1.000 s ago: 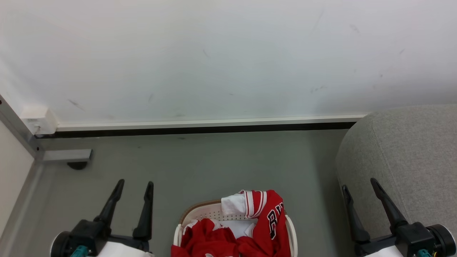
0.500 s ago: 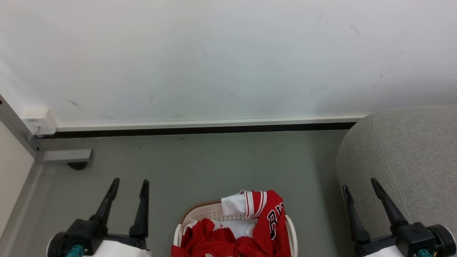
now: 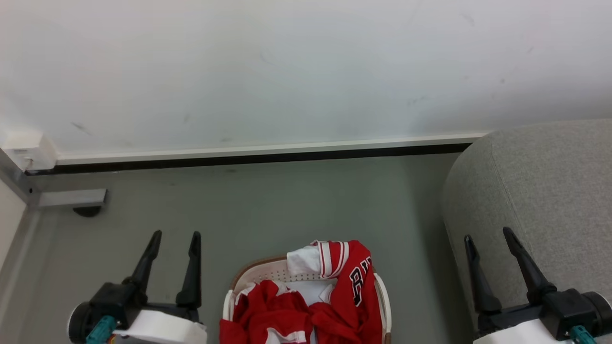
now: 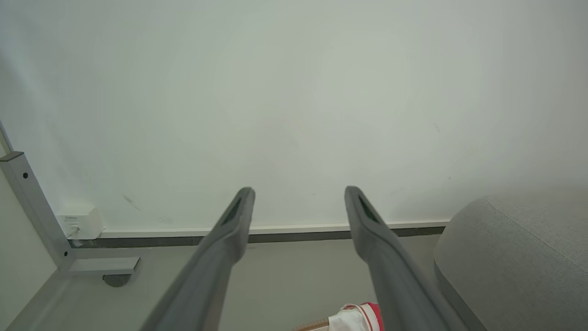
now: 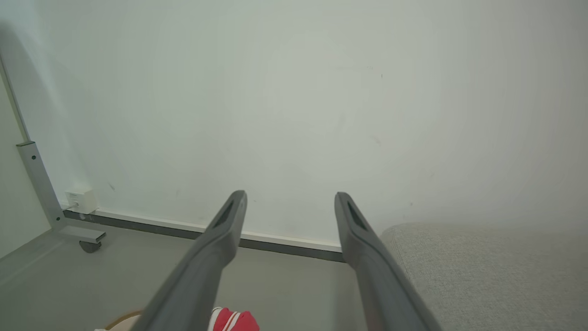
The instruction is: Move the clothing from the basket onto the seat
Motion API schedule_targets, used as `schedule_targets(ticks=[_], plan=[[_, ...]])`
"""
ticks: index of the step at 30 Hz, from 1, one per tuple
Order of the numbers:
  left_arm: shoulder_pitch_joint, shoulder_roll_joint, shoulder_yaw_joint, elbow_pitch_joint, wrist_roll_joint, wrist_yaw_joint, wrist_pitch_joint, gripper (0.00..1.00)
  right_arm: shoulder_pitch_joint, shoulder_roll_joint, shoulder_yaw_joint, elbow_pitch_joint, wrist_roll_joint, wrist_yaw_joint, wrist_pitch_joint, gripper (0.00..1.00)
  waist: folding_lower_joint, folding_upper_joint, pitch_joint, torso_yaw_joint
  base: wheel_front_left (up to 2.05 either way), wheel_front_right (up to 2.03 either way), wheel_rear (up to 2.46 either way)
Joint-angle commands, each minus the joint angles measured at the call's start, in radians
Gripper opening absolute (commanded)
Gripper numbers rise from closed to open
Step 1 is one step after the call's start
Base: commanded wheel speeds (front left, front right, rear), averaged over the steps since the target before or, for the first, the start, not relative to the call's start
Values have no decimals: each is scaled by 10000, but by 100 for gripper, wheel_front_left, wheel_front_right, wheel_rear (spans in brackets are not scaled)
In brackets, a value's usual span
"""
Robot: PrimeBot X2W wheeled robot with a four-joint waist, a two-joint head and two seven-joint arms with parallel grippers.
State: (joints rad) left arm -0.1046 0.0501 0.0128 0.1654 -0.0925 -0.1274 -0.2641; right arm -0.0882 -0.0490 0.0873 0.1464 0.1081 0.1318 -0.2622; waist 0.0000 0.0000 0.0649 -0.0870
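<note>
Head view. The clothing [image 3: 334, 296], red with white trim, lies heaped in the basket [image 3: 260, 270] at bottom centre of the frame, with one jersey draped over the far rim, its length running up the frame. The left gripper [image 3: 176, 235], lower left, and the right gripper [image 3: 488, 235], lower right, both stand open and empty. The heap lies between them, nearer the left. The seat [image 3: 540, 191] occupies the right edge, just beside the right gripper.

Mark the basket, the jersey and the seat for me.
basket [image 3: 267, 275]: head view, on its far perforated white wall.
jersey [image 3: 351, 313]: head view, on the red cloth below the lettering.
seat [image 3: 550, 191]: head view, on its rounded grey side.
</note>
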Motion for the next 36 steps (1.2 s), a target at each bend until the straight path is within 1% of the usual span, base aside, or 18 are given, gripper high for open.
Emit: schedule_targets(ticks=[1,7,13,22,29,36], plan=[[-161,68,-1,42,-114,-31,-7,100,-160,-5,-42,-69,110,-21,-20,100,0,0,263,-137,0,0,0],[-796,309,-290,262,-200,-40,-5,100,-573,-6,-123,-402,310,-21,-20,100,0,0,1300,-477,0,0,0],[-1538,843,-1068,867,-368,-24,-5,100,-976,-5,-229,-731,351,-21,-20,100,0,0,2284,-788,0,0,0],[-2849,1687,-2398,2733,-875,-26,4,100,-1415,-1,-365,-1052,550,-21,-20,100,0,0,3495,-1347,0,0,0],[-3960,2218,-3574,4269,-927,-27,557,100,-1664,-1,-546,-1328,684,-21,-20,100,0,0,4352,-1685,0,0,0],[-4941,2672,-4947,5628,-1067,-27,1036,100,-1872,-1,-626,-1510,837,-21,-20,100,0,0,5085,-2031,0,0,0]])
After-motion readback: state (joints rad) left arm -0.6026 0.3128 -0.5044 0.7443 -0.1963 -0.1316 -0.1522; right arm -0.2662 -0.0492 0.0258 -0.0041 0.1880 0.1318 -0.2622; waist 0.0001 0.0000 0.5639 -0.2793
